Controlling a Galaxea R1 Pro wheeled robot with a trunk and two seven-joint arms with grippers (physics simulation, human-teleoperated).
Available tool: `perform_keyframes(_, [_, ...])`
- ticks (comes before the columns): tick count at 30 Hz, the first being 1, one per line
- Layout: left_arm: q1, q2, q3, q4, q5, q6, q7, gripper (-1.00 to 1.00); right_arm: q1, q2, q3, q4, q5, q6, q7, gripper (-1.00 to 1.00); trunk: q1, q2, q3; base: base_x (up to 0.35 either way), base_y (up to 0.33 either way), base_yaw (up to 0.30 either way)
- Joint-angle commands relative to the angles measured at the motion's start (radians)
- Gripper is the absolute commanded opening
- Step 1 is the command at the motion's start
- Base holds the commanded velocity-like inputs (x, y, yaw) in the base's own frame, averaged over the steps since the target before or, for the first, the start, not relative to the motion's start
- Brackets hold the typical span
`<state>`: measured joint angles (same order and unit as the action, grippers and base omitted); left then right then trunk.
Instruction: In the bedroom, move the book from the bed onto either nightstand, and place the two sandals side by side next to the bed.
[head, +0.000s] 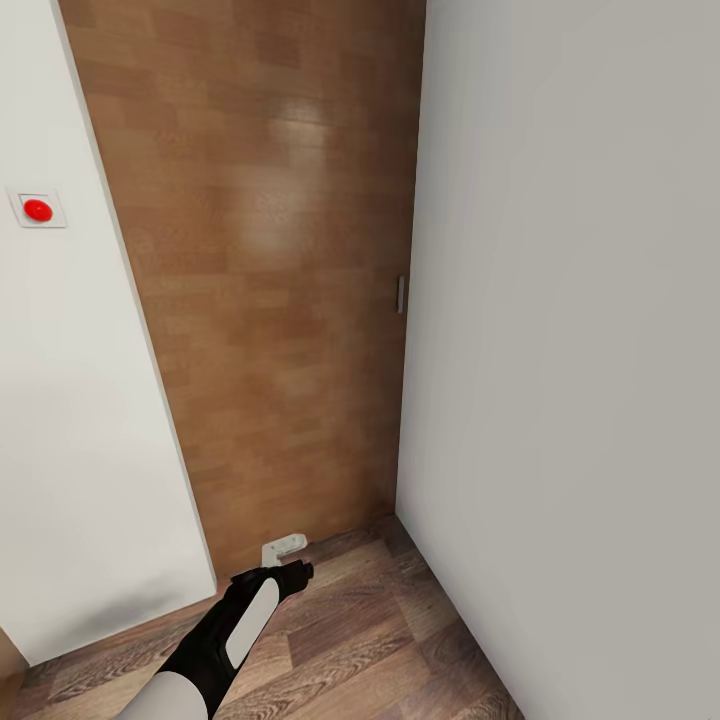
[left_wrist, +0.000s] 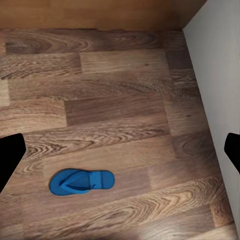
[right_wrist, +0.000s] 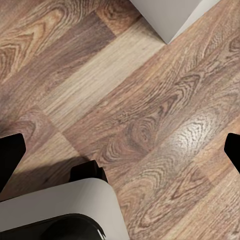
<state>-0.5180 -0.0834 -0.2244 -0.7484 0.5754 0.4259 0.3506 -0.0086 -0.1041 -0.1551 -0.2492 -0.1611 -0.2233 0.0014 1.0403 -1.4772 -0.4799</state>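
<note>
A: Head view first – what's there?
B: A wooden door (head: 265, 280) with a small metal handle (head: 400, 294), white walls either side, and a red button (head: 37, 210) on a wall plate. The left arm (head: 225, 640) reaches down over the plank floor (head: 400, 660); I cannot tell its gripper's state from here.
A: Left wrist view?
B: 1 blue sandal (left_wrist: 81, 181) lies flat on the floor boards, well apart from the white wall (left_wrist: 217, 75). The left gripper (left_wrist: 120, 155) is spread wide, both dark fingertips at the frame edges, holding nothing.
A: Right wrist view?
B: The right gripper (right_wrist: 120, 150) is likewise wide apart and empty – bare floor beneath, the robot's white base (right_wrist: 60, 202) near
</note>
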Motion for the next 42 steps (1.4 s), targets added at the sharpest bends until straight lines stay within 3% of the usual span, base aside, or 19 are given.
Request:
perform_keyframes(1, [-0.001, 0.001, -0.004, -0.002, 0.010, 0.002, 0.010, 1.00, -0.001, 0.000, 0.003, 0.001, -0.010, -0.004, 0.000, 1.00, 0.004, -0.008, -0.004, 0.000, 0.000, 0.000])
perform_keyframes(28, [-0.002, 0.002, -0.007, -0.002, 0.008, 0.002, 0.007, 1.00, -0.001, 0.000, 0.003, 0.001, -0.010, -0.004, 0.000, 1.00, 0.107, -0.197, -0.089, 0.000, 0.000, 0.000])
perform_keyframes(33, [-0.001, 0.004, -0.064, -0.003, -0.004, 0.018, 0.008, 1.00, -0.001, 0.000, 0.003, 0.001, -0.010, -0.004, 0.000, 1.00, 0.127, -0.232, -0.105, 0.000, 0.000, 0.000])
perform_keyframes(36, [-0.002, 0.005, -0.105, -0.003, -0.053, 0.066, 0.007, 1.00, -0.001, 0.000, 0.003, 0.001, -0.010, -0.004, 0.000, 1.00, 0.138, -0.253, -0.114, 0.000, 0.000, 0.000])
perform_keyframes(41, [-0.002, 0.003, -0.186, -0.003, -0.238, 0.163, 0.002, 1.00, -0.001, 0.000, 0.003, 0.001, -0.010, -0.004, 0.000, 1.00, 0.157, -0.288, -0.130, 0.000, 0.000, 0.000])
perform_keyframes(42, [-0.002, 0.003, -0.197, -0.002, -0.258, 0.168, 0.000, 1.00, -0.001, 0.000, 0.003, 0.001, -0.010, -0.004, 0.000, 1.00, 0.161, -0.295, -0.133, 0.000, 0.000, 0.000])
